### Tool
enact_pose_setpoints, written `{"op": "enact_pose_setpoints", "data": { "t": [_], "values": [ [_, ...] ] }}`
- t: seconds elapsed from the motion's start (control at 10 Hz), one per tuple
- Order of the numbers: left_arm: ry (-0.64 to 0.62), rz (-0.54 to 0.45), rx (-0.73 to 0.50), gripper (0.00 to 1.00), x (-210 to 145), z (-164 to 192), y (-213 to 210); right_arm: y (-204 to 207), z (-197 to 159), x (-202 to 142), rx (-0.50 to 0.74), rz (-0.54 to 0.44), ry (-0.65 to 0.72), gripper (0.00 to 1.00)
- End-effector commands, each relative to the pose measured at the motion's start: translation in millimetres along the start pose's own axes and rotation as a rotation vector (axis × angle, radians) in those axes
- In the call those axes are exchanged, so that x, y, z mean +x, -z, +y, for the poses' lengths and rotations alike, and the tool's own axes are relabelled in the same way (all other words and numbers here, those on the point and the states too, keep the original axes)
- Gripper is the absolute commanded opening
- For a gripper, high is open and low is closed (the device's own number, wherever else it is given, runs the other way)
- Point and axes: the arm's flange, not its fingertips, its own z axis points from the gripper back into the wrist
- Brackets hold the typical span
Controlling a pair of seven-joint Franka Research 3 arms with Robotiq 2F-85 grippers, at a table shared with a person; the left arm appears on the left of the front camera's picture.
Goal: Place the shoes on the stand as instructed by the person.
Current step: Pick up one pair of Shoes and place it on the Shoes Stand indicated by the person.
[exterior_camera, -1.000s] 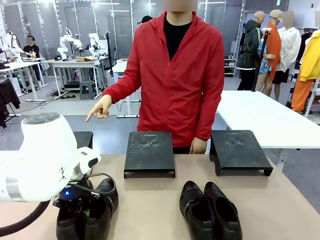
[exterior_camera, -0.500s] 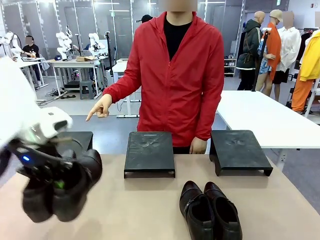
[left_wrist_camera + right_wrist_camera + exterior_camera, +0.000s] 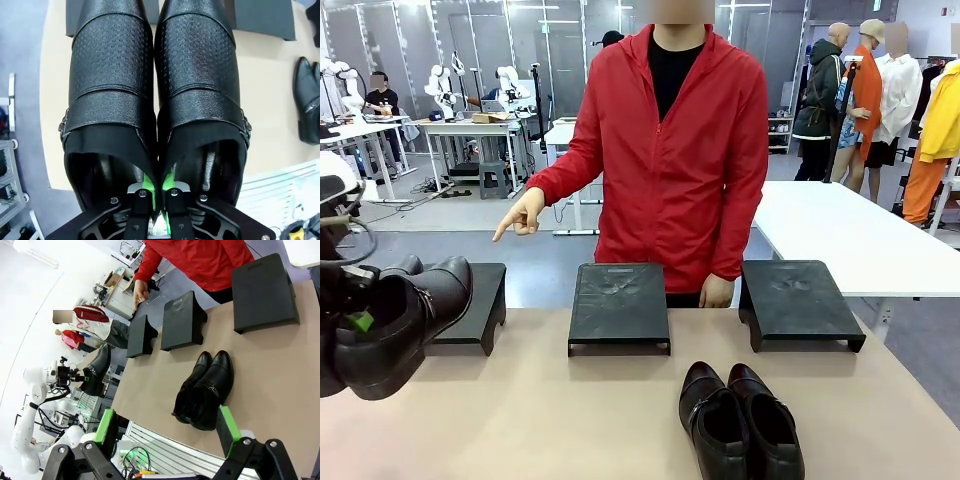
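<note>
My left gripper is shut on a pair of glossy black shoes, which hangs above the table's left edge with the toes toward the left black stand. In the left wrist view the fingers pinch the two shoes' inner walls together. A second pair of shoes lies on the table at the front right. The person, in a red jacket, points a hand down at the left stand. My right gripper is open above the near table edge, with the second pair in front of it.
Three black stands line the table's far edge: the left one, a middle stand and a right stand. The person's other hand rests between the middle and right stands. A white table stands behind on the right.
My left gripper has lifted the pair of shoes off the front left of the table and swung it up and to the left. The person's pointing hand has stayed still.
</note>
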Motion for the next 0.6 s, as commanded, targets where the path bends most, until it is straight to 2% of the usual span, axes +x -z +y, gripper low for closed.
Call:
{"op": "enact_pose_setpoints", "data": {
  "t": [0.0,0.1,0.4,0.5],
  "values": [
    [0.024,-0.091,-0.025,0.00,1,-1,-3,-1,0,0,0.010,-0.005,-0.020,1.00],
    [0.000,0.000,0.000,0.00,0,0,0,-1,0,0,0.010,-0.005,-0.020,1.00],
    [0.000,0.000,0.000,0.00,0,0,0,-1,0,0,0.010,-0.005,-0.020,1.00],
    [0.001,0.009,-0.011,0.07,-2,3,9,-1,0,0,0.010,-0.005,-0.020,1.00]
  ]
}}
